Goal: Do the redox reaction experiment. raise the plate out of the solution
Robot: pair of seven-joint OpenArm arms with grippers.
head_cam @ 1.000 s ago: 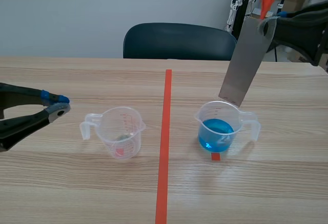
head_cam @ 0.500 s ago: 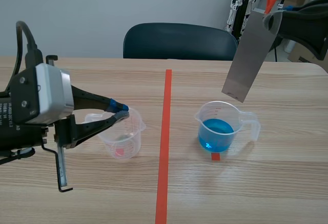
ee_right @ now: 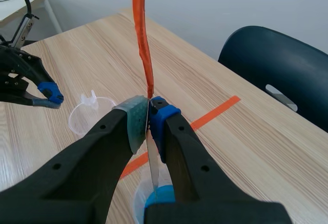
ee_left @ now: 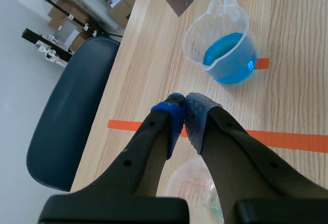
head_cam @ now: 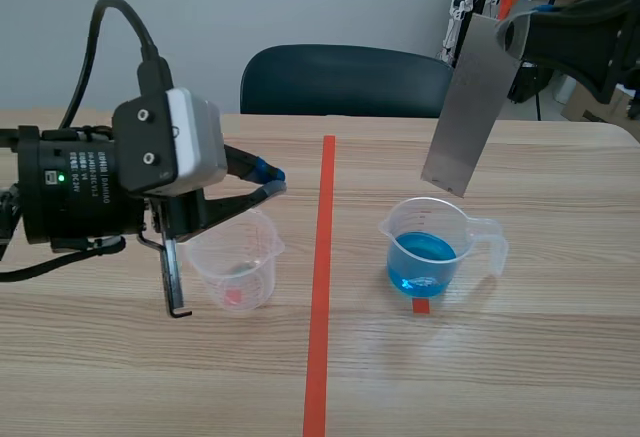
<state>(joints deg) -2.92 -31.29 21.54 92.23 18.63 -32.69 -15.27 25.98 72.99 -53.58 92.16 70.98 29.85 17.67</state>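
Now | R jaws clamp plate (head_cam: 465, 107), above blue soln beaker (head_cam: 430, 252) | L jaws closed, empty; clear beaker (head_cam: 240, 267) part-hidden.

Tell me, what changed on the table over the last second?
The left arm swung in from the left edge toward the middle. The left gripper, shut, now hangs over the empty beaker. The right gripper, still shut on the plate, lifted it a little, so its lower end is clear above the blue beaker. Both beakers stayed put.
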